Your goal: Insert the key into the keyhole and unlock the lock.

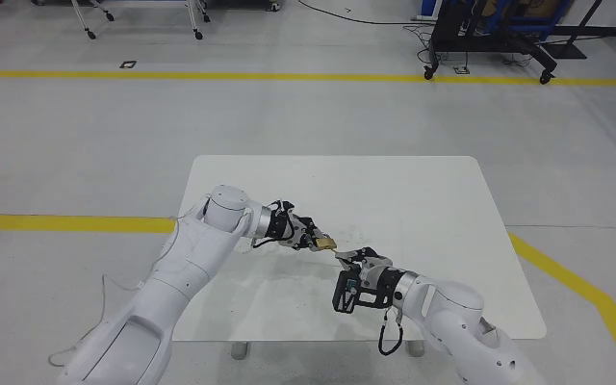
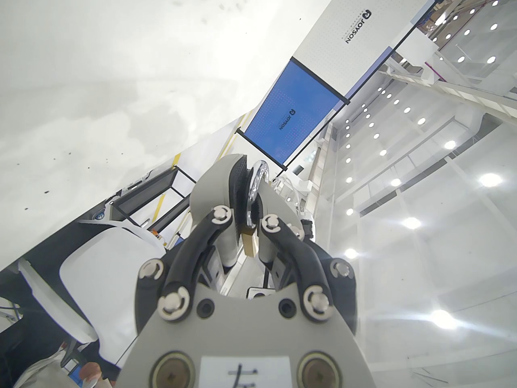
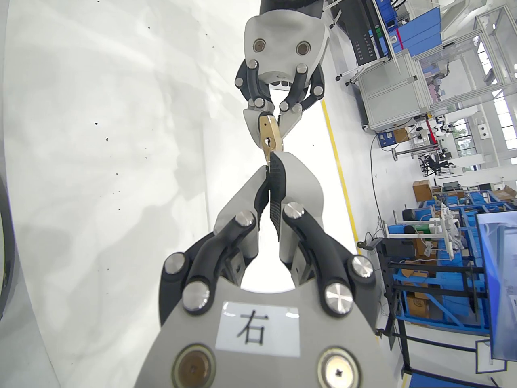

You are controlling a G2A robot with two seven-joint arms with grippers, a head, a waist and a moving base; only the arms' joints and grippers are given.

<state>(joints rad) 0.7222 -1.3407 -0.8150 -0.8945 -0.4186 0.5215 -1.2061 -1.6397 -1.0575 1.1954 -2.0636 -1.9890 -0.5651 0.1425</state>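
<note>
A small brass padlock (image 3: 268, 133) is held above the white table (image 1: 433, 192), and my left gripper (image 3: 268, 121) is shut on it. In the left wrist view the lock's silver shackle (image 2: 256, 187) sits between the pads and its brass body (image 2: 249, 242) hangs below. My right gripper (image 3: 271, 175) is shut on the key (image 3: 267, 157), whose brass blade meets the keyhole end of the lock. In the top view the lock (image 1: 327, 243) lies between the left gripper (image 1: 310, 237) and the right gripper (image 1: 348, 257), near the middle of the table.
The table's surface (image 3: 101, 123) carries small dark specks. Racks and blue bins (image 3: 440, 220) stand on the floor beyond it, and a yellow floor line (image 1: 289, 75) runs behind the table.
</note>
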